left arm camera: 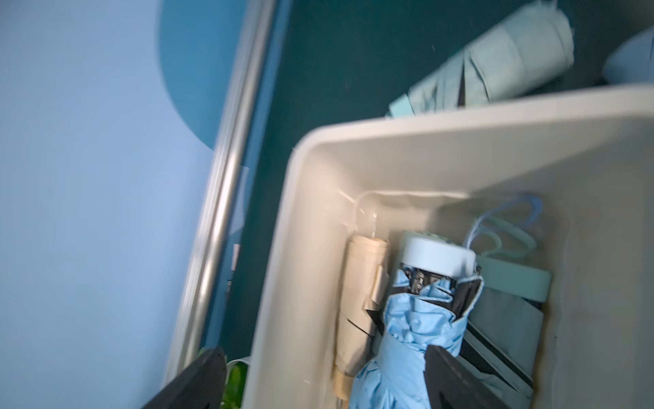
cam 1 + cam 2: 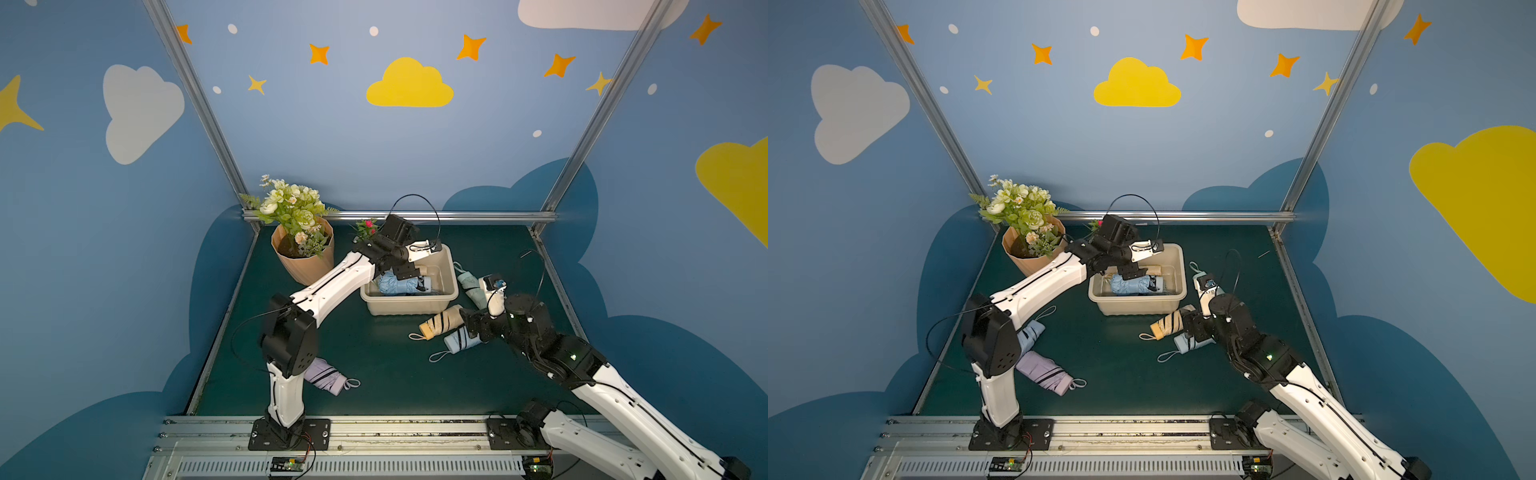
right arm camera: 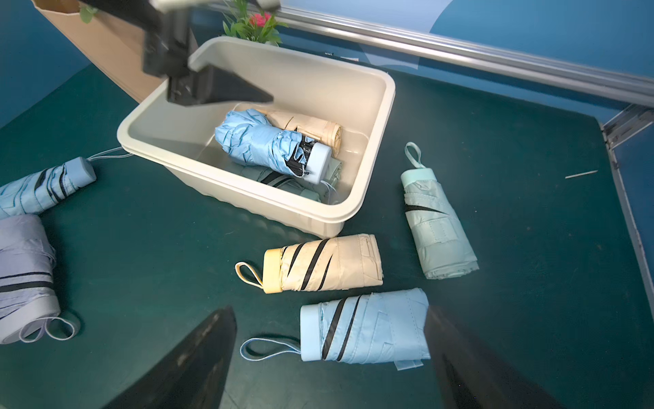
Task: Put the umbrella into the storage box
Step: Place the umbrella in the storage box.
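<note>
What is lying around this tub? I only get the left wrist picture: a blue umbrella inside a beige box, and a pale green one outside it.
Observer: Near the storage box, a beige umbrella and a light blue umbrella lie beside each other on the mat.
Operator: Is anything reaching for them?
Observer: The right claw is open and points at the light blue umbrella, not closed on it.
Operator: And the claw by my camera?
Observer: The left claw is open; the right wrist view shows it above the blue umbrella, clear of it.
</note>
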{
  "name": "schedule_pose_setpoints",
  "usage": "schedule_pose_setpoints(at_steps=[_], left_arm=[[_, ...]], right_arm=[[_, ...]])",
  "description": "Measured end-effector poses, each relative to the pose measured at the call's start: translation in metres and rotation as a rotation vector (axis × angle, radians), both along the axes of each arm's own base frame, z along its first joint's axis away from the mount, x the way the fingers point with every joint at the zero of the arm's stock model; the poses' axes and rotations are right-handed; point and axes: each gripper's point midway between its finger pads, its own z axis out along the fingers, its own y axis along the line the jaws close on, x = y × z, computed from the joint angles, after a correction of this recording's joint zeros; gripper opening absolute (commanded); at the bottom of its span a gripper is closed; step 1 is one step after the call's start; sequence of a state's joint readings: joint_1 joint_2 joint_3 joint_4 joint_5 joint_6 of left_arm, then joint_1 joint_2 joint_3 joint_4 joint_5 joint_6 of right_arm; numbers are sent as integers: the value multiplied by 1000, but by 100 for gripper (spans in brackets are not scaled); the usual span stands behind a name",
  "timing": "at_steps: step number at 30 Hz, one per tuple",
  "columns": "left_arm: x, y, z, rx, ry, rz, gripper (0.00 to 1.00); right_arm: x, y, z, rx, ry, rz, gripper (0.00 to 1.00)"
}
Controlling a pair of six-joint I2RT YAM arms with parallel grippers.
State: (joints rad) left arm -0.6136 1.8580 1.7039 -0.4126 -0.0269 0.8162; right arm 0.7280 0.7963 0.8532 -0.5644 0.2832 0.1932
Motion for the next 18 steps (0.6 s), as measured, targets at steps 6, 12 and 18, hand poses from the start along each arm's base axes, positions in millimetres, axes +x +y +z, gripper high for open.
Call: schedule_pose_setpoints(at_steps=[6, 12, 18], left_arm=[[-31, 31, 104, -290, -156, 126, 100], [-71, 87, 139, -571, -144, 311, 100], [-103, 172, 163, -835, -155, 555, 100]], right_arm=[[1, 12, -18, 20, 89, 10, 87], [2, 43, -24, 43, 166, 93, 85], [-11, 115, -30, 18, 208, 309, 87]])
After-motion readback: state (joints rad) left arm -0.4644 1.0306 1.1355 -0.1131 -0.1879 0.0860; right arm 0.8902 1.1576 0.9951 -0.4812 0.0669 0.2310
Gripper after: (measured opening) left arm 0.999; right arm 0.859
